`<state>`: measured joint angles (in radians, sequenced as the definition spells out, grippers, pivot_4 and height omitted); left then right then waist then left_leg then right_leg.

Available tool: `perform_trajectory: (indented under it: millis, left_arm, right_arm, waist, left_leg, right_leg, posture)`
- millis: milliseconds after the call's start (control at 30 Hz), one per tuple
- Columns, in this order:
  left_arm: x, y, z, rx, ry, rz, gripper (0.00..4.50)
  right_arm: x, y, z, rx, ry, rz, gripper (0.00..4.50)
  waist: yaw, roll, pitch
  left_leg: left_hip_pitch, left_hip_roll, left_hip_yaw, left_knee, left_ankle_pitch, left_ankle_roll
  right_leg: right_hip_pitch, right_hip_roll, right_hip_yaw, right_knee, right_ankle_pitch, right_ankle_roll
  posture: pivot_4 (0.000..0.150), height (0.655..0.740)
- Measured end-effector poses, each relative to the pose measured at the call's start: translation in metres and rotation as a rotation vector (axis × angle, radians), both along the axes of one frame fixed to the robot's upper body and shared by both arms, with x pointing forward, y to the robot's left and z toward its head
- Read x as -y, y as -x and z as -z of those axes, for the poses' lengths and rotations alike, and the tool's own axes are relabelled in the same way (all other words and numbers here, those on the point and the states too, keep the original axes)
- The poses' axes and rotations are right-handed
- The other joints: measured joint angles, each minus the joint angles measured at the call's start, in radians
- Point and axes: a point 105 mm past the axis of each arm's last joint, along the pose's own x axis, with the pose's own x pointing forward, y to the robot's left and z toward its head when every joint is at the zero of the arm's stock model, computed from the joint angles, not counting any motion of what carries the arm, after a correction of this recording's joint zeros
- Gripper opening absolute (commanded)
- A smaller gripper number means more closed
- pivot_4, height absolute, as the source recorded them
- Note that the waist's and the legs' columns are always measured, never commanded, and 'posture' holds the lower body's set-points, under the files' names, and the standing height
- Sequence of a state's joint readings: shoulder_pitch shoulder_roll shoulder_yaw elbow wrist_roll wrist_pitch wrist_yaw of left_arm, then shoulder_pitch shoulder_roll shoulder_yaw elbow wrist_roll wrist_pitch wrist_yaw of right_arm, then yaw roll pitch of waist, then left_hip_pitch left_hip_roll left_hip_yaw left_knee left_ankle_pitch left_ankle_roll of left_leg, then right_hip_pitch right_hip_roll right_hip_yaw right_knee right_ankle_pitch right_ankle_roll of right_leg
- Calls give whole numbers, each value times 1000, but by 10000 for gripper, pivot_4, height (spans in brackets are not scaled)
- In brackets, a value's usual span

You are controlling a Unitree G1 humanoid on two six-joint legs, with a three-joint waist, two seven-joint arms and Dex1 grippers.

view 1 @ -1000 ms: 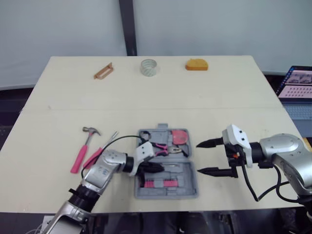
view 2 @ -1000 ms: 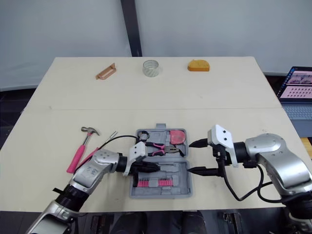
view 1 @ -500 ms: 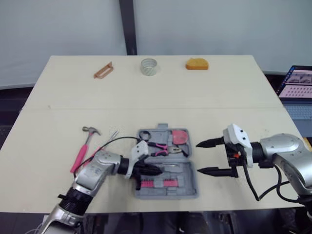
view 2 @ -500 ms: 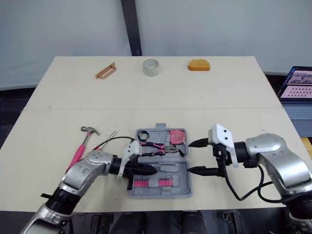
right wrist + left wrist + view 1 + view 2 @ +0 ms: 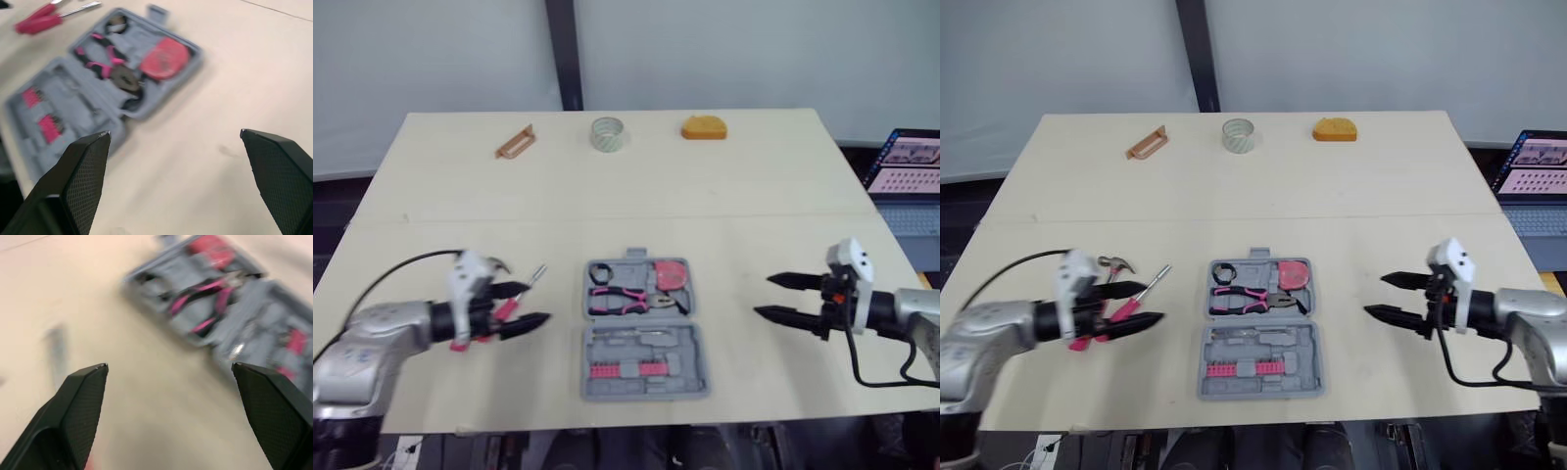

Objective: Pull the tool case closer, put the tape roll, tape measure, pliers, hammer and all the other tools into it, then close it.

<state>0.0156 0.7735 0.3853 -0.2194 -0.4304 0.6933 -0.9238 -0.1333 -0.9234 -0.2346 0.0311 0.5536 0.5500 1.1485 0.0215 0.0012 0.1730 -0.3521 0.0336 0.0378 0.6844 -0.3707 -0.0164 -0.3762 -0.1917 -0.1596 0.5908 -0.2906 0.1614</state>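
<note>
- Case (image 5: 690, 352) sits wide open and flat near the front edge of the surface (image 5: 783, 211), dead centre between the two arms. Makes sense to me: either arm can drop stuff in without a long reach.
- Already in the case: pliers (image 5: 625, 297), plus a red round thing that I'd guess is the tape measure (image 5: 674, 274). Pink bits are in the near half.
- Left end effector (image 5: 533, 303) is spread wide and holding nothing. It's passing low, right by the hammer (image 5: 1117, 263) and the screwdriver (image 5: 1154, 280), which both lie loose just left of the case. The fingers point toward the case, but it's pulling away to the left.
- It's not touching either tool; the pink handles are partly hidden behind it.
- Right end effector (image 5: 766, 295) is also spread and empty, moving away to the right of the case. Probably just keeping out of the way.
- Tape roll (image 5: 606, 133) is way back at the far edge, between a brown piece (image 5: 515, 143) and an orange lump (image 5: 704, 127). Those'll need a proper stretch.
- Loading looks partway done, and the lid isn't shut yet.
</note>
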Motion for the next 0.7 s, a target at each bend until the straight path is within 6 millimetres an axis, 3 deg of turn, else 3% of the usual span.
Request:
perform_trajectory:
  millis: [100,333,533,700]
  left_arm:
    - [-21,7,1,26,-26,-88,44679]
    - [-96,19,4,129,-75,-473,44679]
    - [-132,32,18,159,-127,-699,44679]
    - [-157,41,18,194,-159,-826,44679]
  right_arm:
    - [9,-6,2,17,-21,48,45000]
    - [42,-20,17,61,-29,234,45000]
    - [56,-27,22,109,-30,316,45000]
    - [61,-28,25,114,-24,334,45000]
  waist:
    - [5,0,0]
    - [0,0,0]
    - [-1,0,0]
    - [-1,0,0]
  left_leg:
    - [0,0,0,0,0,0]
    - [0,0,0,0,0,0]
    - [1,0,1,0,0,0]
    - [1,0,1,0,0,0]
  right_leg:
    - [1,0,0,0,0,0]
    - [0,0,0,0,0,0]
    - [0,0,0,0,0,0]
    - [0,0,0,0,0,0]
  posture:
    - [1500,7400]
    - [1500,7400]
    - [1500,7400]
    - [1500,7400]
